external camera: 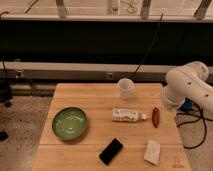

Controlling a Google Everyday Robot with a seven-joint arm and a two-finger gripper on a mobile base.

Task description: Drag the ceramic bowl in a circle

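bowl (70, 123): upright, near left edge | gripper (171, 109): over right edge, well apart from bowl, open/closed cannot tell | cup (125, 88): back edge | phone (111, 151): front edge

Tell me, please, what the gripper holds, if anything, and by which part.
It cannot be told; the gripper sits by the table's right edge, far from the ceramic bowl.

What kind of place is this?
Probably a robot lab or office: a wooden table with a ceramic bowl, a loose cable by the window wall, the gripper at the table's right edge.
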